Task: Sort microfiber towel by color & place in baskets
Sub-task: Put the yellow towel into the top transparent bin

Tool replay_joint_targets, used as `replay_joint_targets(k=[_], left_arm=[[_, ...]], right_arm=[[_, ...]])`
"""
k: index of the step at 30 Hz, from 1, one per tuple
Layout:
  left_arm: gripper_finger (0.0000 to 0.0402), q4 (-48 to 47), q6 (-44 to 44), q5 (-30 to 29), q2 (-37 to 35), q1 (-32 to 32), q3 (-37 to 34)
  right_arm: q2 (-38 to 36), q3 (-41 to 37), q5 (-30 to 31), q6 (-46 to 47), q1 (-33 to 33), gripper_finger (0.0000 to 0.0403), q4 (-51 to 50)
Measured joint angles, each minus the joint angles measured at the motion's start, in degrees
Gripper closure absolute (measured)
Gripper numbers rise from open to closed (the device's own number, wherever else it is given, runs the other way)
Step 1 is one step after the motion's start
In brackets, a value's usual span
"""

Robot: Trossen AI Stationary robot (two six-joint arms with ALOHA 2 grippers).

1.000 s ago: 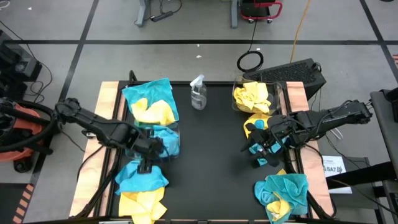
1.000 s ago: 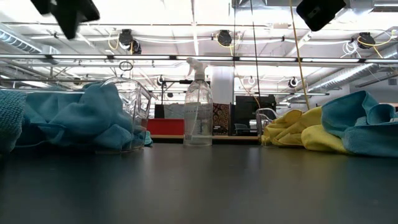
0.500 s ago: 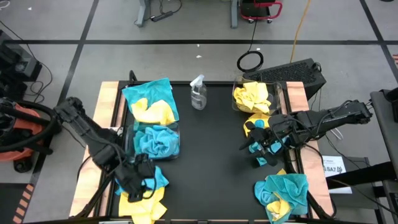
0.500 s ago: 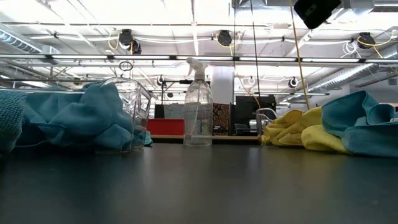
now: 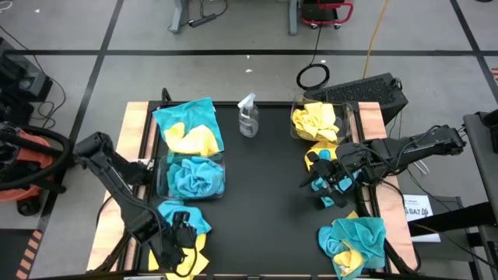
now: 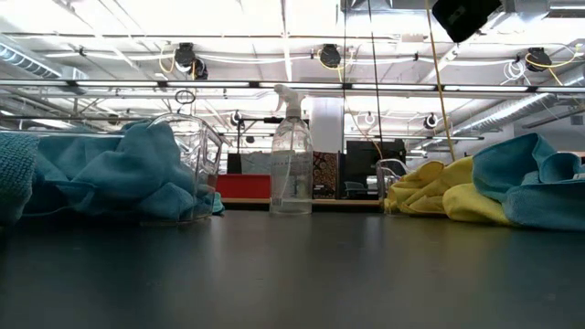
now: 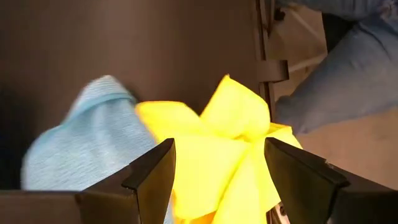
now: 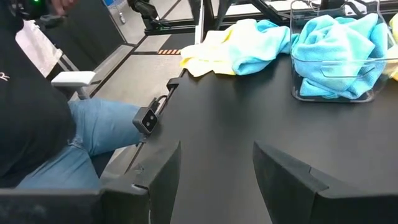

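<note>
Black matting (image 5: 264,179) covered the table in the high view, where a teal-filled basket (image 5: 191,176) sat ahead of the left gripper (image 5: 177,243), lowered over a yellow towel (image 5: 187,253). Beyond the right gripper (image 5: 325,185) a basket (image 5: 315,120) of yellow cloths was seen. In the left wrist view, the parted fingers (image 7: 152,174) framed yellow cloth (image 7: 217,149) between them, ungripped. In the right wrist view, empty fingers (image 8: 158,177) were spread, and teal cloths (image 8: 339,46) lay far ahead.
</note>
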Motion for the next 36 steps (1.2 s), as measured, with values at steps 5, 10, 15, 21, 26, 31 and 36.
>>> replay_joint_targets(k=[5, 10, 15, 21, 26, 31, 36], left_arm=[[0.015, 4.8, -0.1, 1.7, 4.6, -1.0, 0.0], [0.015, 7.7, -3.6, 4.0, 8.5, -2.3, 0.0], [0.015, 5.4, -6.0, 4.8, 11.3, -3.9, 0.0], [0.015, -3.4, -7.6, 4.1, 13.4, -4.9, 0.0], [0.015, -4.4, -7.1, 2.6, 15.1, -4.8, 0.0], [0.0154, -4.5, -7.0, -0.2, 16.4, -4.7, 0.0], [0.0206, -4.6, -7.1, -2.1, 16.6, -4.7, 0.0]], right_arm=[[0.0, 0.0, 1.1, -2.0, 0.0, 0.0209, -0.2], [0.1, 0.0, 1.2, -3.2, 0.0, 0.0209, -0.2], [1.4, 0.0, 1.2, -4.5, 0.0, 0.0209, -0.3], [4.6, 0.0, 1.2, -4.7, 0.0, 0.0209, -0.5], [7.1, 0.0, 1.0, -4.7, 0.0, 0.0209, -0.8], [7.8, 0.0, 0.9, -5.9, 0.0, 0.0209, -0.9], [7.8, 0.0, 0.9, -7.2, 0.0, 0.0209, -0.9]])
